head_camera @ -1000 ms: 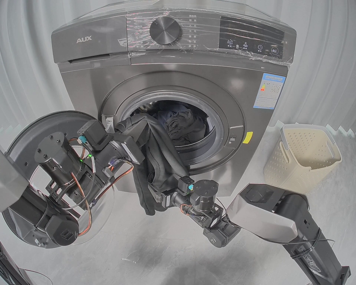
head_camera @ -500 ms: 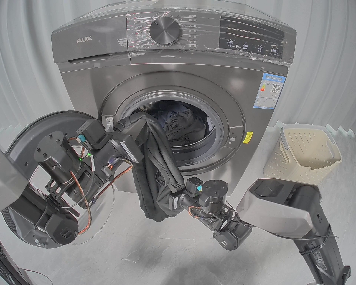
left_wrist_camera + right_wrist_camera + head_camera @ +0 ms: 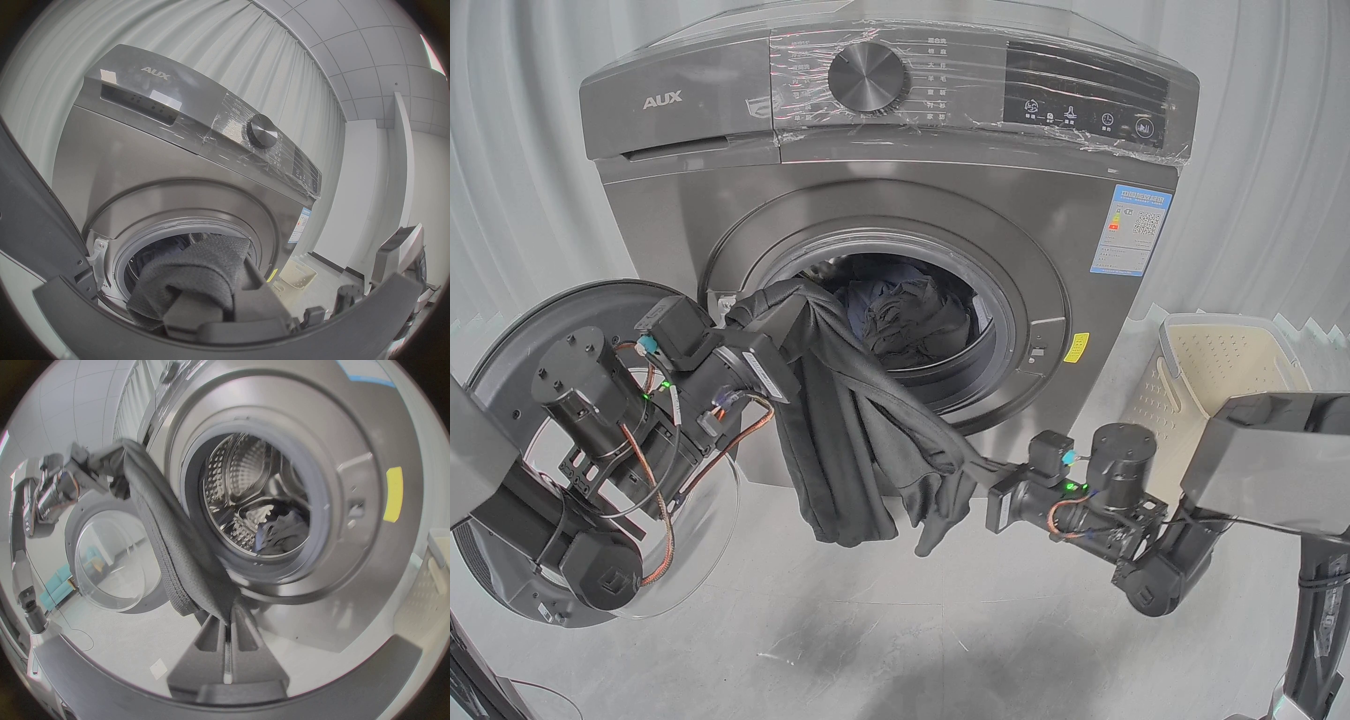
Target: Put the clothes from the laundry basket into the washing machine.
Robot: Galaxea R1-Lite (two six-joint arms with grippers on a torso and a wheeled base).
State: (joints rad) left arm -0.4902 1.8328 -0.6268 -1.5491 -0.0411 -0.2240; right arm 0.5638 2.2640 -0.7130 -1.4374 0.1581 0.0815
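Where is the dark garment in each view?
Head view: dark garment hangs at centre, across the drum opening's lower left.
Left wrist view: dark garment bunched in the foreground, before the drum opening.
Right wrist view: dark garment stretched between the open door and the drum opening.
Shared landmark: the drum opening.

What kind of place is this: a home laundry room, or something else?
Probably a test room arranged as a laundry corner, not a home: a washing machine with film on its panel, a laundry basket beside it, pale curtains behind, ceiling tiles above.
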